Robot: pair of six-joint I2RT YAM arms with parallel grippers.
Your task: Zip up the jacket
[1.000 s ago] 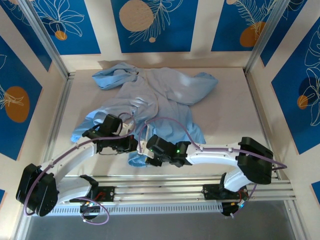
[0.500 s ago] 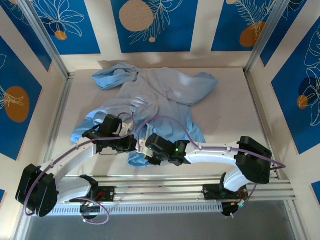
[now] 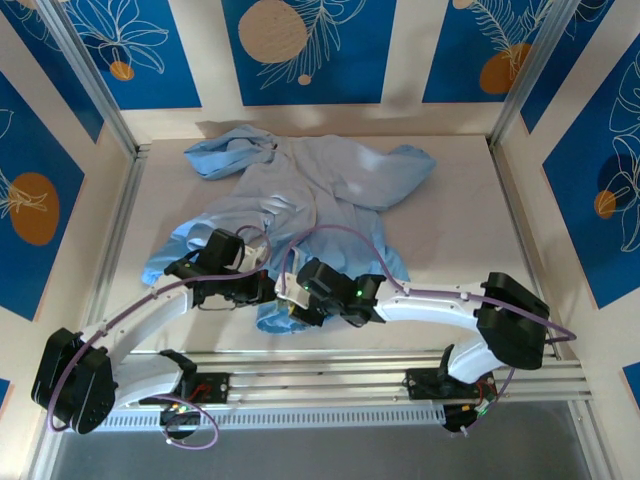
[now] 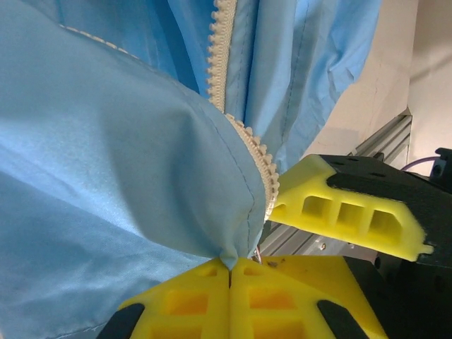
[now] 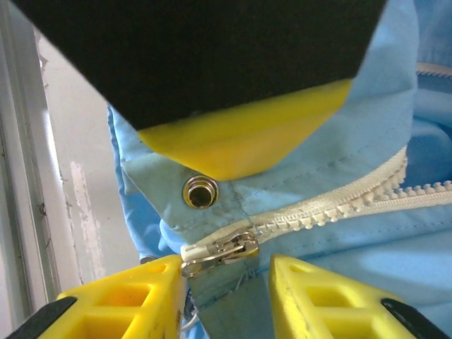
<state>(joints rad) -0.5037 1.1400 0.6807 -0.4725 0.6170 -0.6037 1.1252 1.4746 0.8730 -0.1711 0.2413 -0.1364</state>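
My right gripper [image 5: 227, 274] just nudged in, now spread astride the zipper slider [image 5: 220, 252]. My left gripper [image 4: 229, 274] pinches the jacket [image 3: 330, 185] hem beside the slider. I'd clamp next.

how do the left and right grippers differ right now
The left gripper is shut, pinching a fold of the jacket; the right gripper is open. The left holds fabric beside the zipper teeth; the right straddles the zipper slider. Both have yellow fingers at the jacket's near hem.
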